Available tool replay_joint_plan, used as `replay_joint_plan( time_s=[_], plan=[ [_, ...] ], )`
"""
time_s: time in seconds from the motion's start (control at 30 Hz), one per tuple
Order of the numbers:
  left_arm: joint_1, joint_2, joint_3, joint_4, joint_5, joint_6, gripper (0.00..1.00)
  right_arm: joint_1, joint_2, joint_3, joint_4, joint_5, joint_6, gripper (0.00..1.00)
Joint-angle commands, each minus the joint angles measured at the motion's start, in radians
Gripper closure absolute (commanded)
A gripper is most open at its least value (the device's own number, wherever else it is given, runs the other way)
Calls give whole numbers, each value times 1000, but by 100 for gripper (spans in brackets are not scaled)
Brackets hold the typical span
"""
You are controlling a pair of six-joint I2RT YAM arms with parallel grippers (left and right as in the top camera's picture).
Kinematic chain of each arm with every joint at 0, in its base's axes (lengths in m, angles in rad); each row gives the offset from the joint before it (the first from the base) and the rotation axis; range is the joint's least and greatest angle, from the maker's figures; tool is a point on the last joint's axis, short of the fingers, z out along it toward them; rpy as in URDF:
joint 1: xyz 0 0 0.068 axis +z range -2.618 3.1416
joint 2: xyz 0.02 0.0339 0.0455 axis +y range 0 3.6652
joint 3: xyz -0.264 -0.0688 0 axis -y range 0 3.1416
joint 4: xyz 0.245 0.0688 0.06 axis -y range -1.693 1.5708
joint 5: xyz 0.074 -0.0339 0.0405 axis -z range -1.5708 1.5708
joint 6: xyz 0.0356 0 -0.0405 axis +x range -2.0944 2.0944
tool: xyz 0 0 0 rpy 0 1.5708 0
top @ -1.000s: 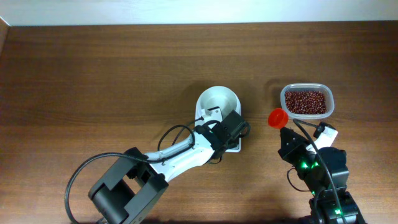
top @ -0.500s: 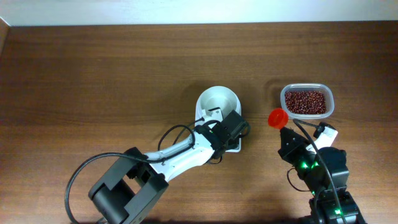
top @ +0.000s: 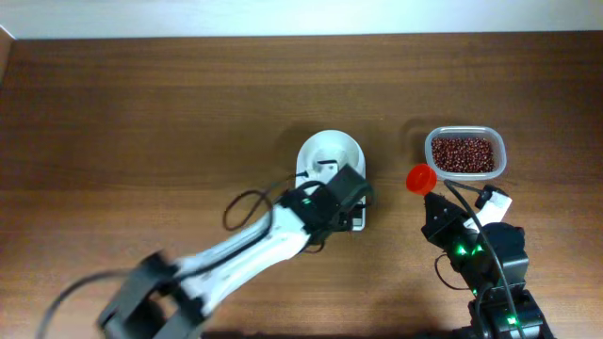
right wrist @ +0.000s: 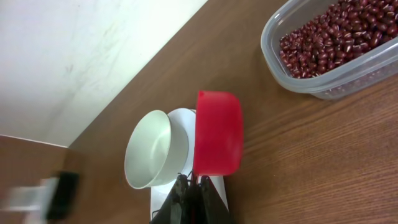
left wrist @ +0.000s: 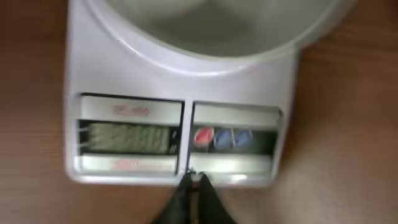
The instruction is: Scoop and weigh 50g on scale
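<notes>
My left gripper [left wrist: 194, 180] has its jaws pressed together and holds nothing. Its tips are at the front edge of the scale [left wrist: 180, 81], bottom centre of the wrist view. The right gripper [right wrist: 190, 184] has its jaws clamped on the red scoop [right wrist: 217, 134]. The beans [top: 462, 153] sit in the clear tub [top: 503, 151], upper right of the overhead view, with the scale mid-frame.

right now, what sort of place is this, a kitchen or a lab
Probably a robot test bench rather than a kitchen: a wooden table against a plain white wall, robot arms working at it, with a small scale, a tub of beans and a red scoop.
</notes>
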Motion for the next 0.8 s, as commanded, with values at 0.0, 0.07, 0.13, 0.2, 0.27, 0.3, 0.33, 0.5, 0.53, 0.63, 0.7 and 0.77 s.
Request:
replay_joint_plan(
  time_s=[0.0, 0.07, 0.13, 0.2, 0.27, 0.3, 0.33, 0.5, 0.53, 0.63, 0.7, 0.77],
  plan=[
    [1, -256, 9, -155, -52, 379, 72, -8, -2, 3, 3, 12, -12, 96],
    [1, -328, 9, -270, -175, 419, 1, -8, -2, 3, 3, 12, -12, 96],
    [1, -333, 8, -349, -179, 418, 1, -8, -2, 3, 3, 12, -11, 96],
    [9, -333, 8, -350, -172, 484, 1, -8, -2, 3, 3, 11, -11, 96],
    [62, -336, 12, -348, -66, 651, 1, -8, -2, 3, 3, 11, -11, 96],
    [127, -346, 23, -349, 93, 827, 1, -8, -2, 3, 3, 11, -11, 96],
    [174, -355, 35, -357, 222, 971, 1, -8, -2, 3, 3, 11, -11, 96],
    [318, -431, 129, -480, 317, 1233, 1, -8, -2, 3, 3, 8, -11, 96],
    [318, -431, 129, -481, 297, 1233, 1, -8, -2, 3, 3, 8, -11, 96],
    [318, -428, 129, -482, 260, 1233, 1, -8, -2, 3, 3, 4, -11, 96],
    [318, -429, 129, -481, 158, 1233, 1, -8, -2, 3, 3, 4, -11, 96],
    [318, -429, 129, -482, 152, 1233, 1, -8, -2, 3, 2, 4, -11, 96]
  ],
)
